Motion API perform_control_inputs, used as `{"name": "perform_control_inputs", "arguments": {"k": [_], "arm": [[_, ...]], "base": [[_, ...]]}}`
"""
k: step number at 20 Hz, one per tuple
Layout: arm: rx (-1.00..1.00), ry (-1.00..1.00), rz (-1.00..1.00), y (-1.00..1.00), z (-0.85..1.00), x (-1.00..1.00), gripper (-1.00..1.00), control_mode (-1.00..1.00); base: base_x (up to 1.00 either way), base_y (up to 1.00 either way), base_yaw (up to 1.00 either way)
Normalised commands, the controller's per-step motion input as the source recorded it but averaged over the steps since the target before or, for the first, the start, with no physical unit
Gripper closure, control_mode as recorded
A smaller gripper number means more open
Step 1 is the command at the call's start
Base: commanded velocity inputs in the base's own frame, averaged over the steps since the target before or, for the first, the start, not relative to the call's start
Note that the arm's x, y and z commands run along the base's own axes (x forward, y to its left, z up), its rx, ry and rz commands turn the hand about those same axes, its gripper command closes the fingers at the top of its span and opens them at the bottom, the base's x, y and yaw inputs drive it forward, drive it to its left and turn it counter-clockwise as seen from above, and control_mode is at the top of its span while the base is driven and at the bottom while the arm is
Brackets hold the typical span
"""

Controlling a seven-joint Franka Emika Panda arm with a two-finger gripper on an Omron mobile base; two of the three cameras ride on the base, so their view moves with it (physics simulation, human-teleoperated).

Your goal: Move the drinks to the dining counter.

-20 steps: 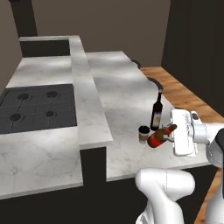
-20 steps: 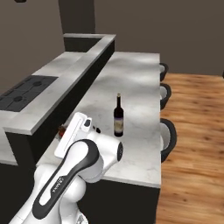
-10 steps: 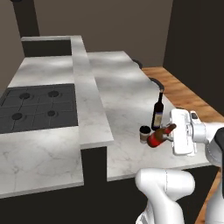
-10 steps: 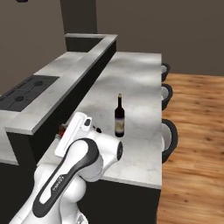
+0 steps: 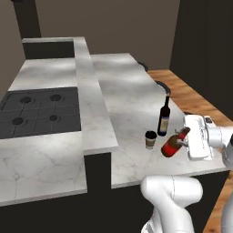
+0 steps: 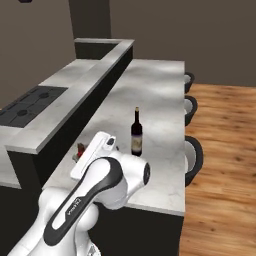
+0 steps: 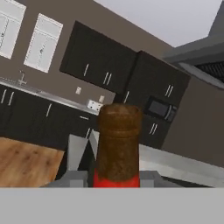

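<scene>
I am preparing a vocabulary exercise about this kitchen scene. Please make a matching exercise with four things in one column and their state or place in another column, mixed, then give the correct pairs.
Things:
1. wine bottle
2. red bottle
3. paper cup
4. cooktop

States or places:
A. tilted, held at its neck by the gripper
B. set into the lower surface beyond the raised ledge
C. upright, tall and dark, with a pale label
D. short, brown, with a dark lid, standing on the dining counter

Pairs: 1-C, 2-A, 3-D, 4-B

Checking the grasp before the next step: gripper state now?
Gripper: closed on the red bottle, which is tilted over the dining counter.
</scene>
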Motion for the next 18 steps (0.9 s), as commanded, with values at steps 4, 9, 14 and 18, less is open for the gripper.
{"name": "perform_control_inputs", "arguments": {"k": [4, 9, 14, 18], "arm": [[-0.08, 0.15, -0.11, -0.55, -0.05, 0.32, 1.00, -1.00], [-0.10, 0.10, -0.20, -0.51, -0.15, 0.58, 1.00, -1.00], [-0.06, 0.07, -0.19, -0.36, -0.13, 0.59, 1.00, -1.00], [-0.10, 0.09, -0.16, -0.26, -0.20, 0.47, 1.00, -1.00]], "base": [[0.00, 0.00, 0.00], [0.00, 0.00, 0.00], [0.00, 0.00, 0.00], [0.00, 0.00, 0.00]]}}
